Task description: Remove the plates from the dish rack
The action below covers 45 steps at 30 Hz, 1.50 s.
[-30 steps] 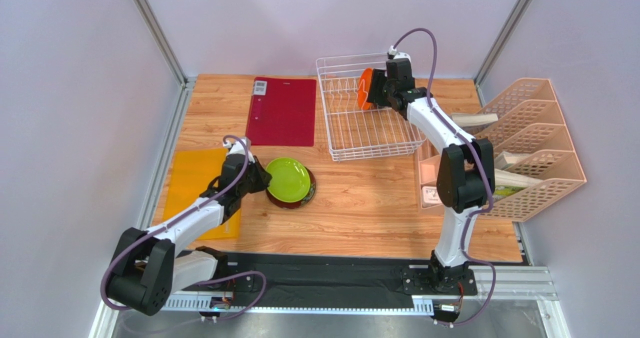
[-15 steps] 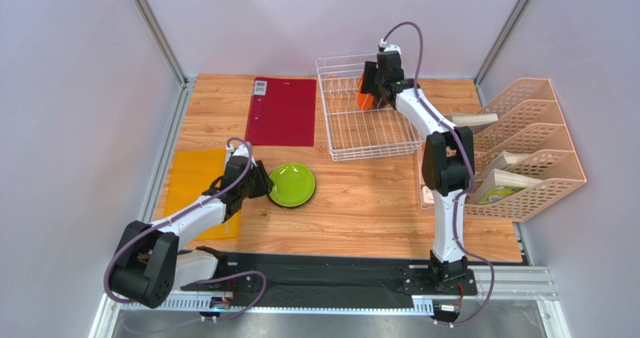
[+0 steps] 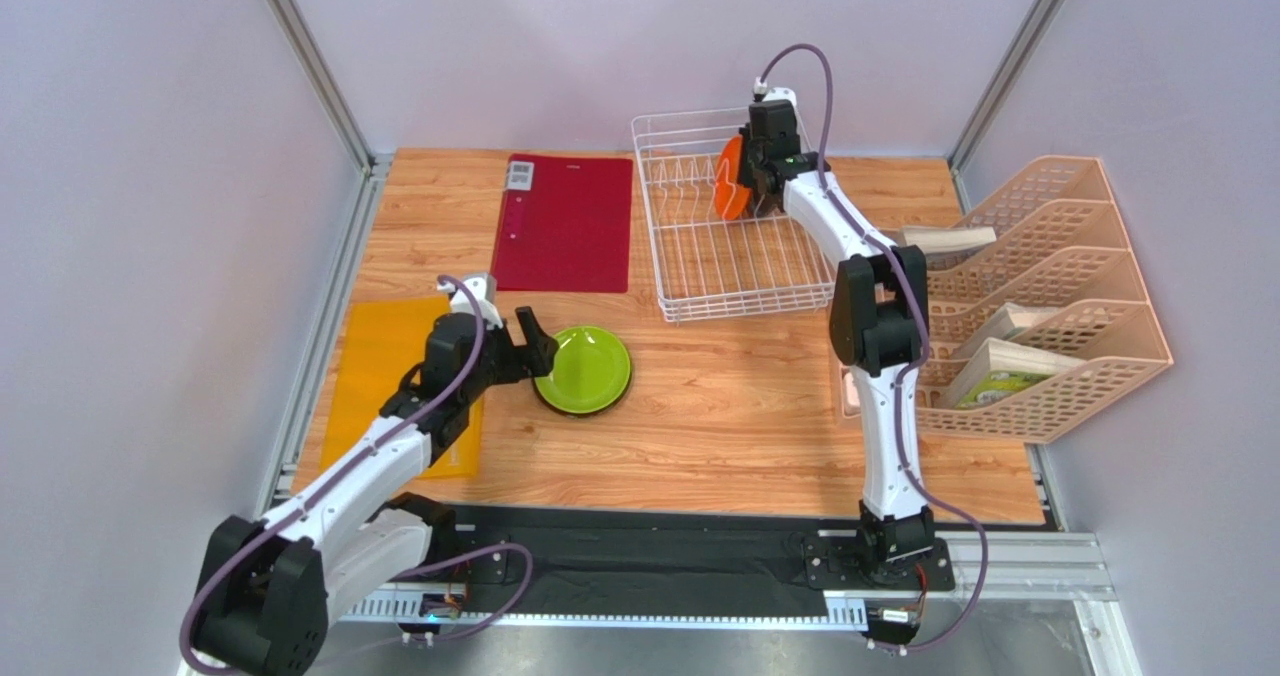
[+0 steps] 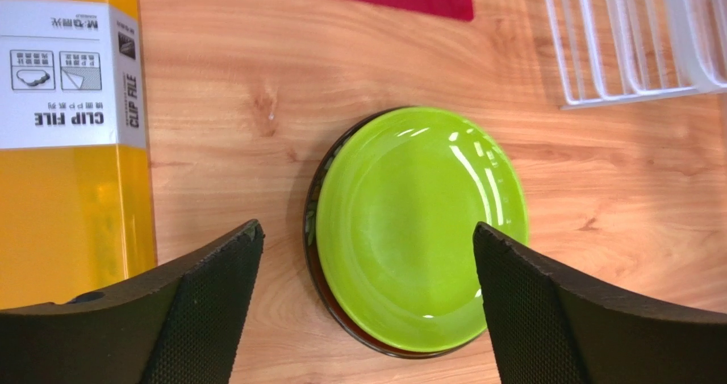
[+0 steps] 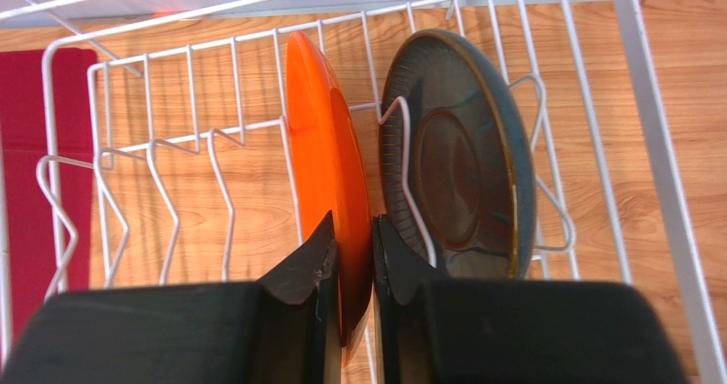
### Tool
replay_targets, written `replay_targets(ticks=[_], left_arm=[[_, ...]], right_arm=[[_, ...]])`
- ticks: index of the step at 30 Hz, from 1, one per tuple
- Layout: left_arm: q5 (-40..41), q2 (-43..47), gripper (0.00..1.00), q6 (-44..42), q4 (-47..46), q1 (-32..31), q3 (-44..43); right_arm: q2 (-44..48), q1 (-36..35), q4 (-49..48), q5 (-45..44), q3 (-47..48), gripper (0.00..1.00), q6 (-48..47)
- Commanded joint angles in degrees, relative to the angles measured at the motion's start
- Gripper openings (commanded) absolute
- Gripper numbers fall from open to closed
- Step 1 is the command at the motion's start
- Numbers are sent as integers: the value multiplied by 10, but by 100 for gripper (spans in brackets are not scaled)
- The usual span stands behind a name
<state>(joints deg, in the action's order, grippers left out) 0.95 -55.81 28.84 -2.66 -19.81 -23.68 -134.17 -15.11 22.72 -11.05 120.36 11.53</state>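
Observation:
The lime green plate (image 4: 418, 231) lies flat on the table, stacked on the dark red plate (image 4: 312, 239), of which only a rim shows. My left gripper (image 4: 365, 227) hovers open over them, touching nothing; in the top view it (image 3: 529, 343) sits at the stack's left edge (image 3: 585, 370). In the white dish rack (image 3: 721, 279), the orange plate (image 5: 320, 137) stands upright between prongs. My right gripper (image 5: 352, 222) is shut on its near rim. The dark teal-grey plate (image 5: 461, 154) stands just right of it in the rack (image 5: 655, 145).
A red folder (image 3: 564, 222) lies left of the rack. A yellow clip file (image 4: 68, 145) lies left of the stacked plates. Peach lattice trays (image 3: 1052, 286) holding papers stand along the right edge, close to the right arm.
My left gripper set the green plate down on the dark red one, opened and drew back a little. My right gripper closed on the orange plate in the rack.

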Motion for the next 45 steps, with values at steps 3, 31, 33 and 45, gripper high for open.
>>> replay_targets(ticks=[3,31,33,45], left_arm=[[-20,45,100,-48,-15,-2,-5],[-84,-84,100,-44,-54,-2,-118],[-109,-91,100,-35,-65,-2,-128],[-210,-148,100,24,-196,-4,-145]], right_arm=[[4,-9,-7,-13,23,0,-33],[399,-120,-123,-197,-373,0,1],[444,-120,-119,-113,-430,0,37],[491,-120,-188,211,-535,0,142]])
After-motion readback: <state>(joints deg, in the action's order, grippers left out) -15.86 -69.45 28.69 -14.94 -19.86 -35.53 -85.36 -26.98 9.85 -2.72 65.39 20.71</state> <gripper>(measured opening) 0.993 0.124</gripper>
